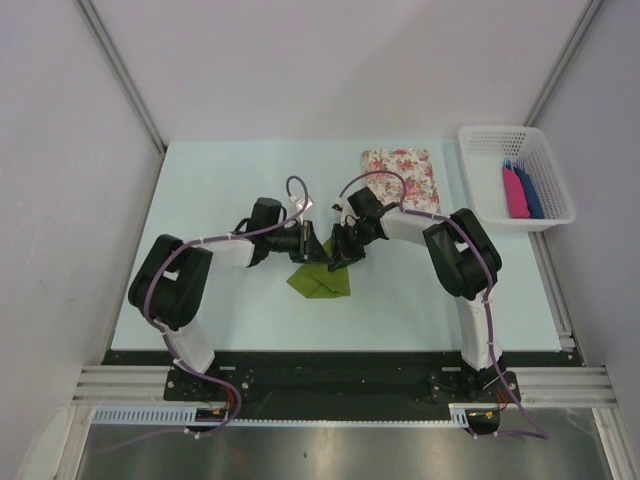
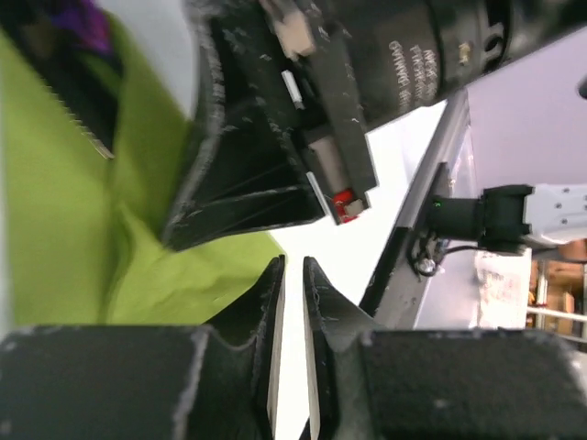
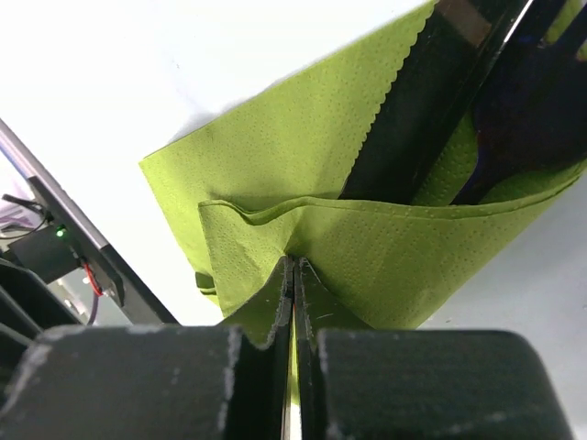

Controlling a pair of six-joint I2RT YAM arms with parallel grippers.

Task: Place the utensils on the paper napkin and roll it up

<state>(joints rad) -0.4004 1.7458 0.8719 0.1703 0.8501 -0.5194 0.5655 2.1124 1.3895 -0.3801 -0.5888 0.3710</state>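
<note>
While the paper napkin [image 1: 320, 282] lay at the middle of the top view, folded over the dark utensils [image 3: 530, 115] at the upper right of the right wrist view, the right gripper [image 3: 293, 270] was clenched on its doubled edge, probably to draw the fold over the cutlery and begin rolling. The left gripper [image 2: 293, 280] sat just beside the paper, jaws nearly together; whether it pinched anything could not be told.

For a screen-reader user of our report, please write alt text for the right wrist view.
The right gripper pinches a folded edge of the thin olive-green paper napkin over the pale table. Slim dark purple utensils lie inside the fold at upper right.
</note>
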